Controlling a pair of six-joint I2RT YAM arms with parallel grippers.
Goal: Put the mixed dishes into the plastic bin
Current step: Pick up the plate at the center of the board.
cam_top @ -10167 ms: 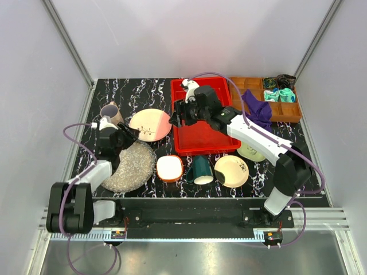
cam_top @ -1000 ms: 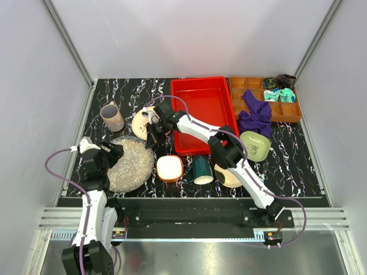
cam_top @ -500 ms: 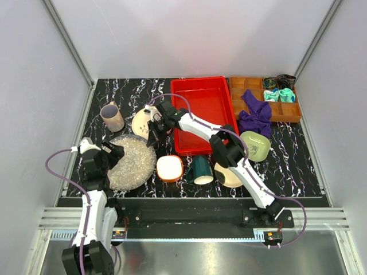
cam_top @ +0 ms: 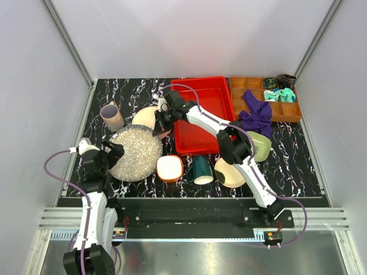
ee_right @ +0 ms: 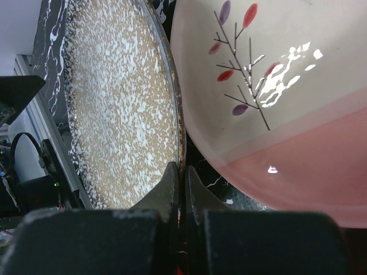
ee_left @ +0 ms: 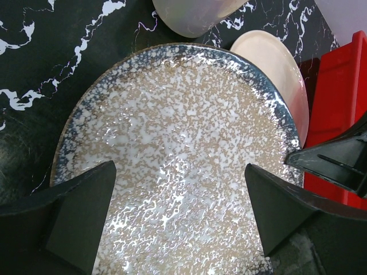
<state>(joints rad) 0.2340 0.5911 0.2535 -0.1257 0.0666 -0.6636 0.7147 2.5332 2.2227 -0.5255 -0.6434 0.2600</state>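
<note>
While left gripper (ee_left: 179,169) gapes wide, rim of speckled plate (cam_top: 135,153) inside clamped right gripper (ee_right: 182,173).

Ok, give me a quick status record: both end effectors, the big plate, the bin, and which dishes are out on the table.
left end effector: open, fingers spread over the speckled plate, not gripping
right end effector: shut on the speckled plate's rim, beside the pink-cream plate
plastic bin: no dishes visible inside
dishes outside bin: speckled plate, pink-cream plate, mauve cup, orange-white bowl, dark green mug, pale yellow plate, light green bowl
</note>
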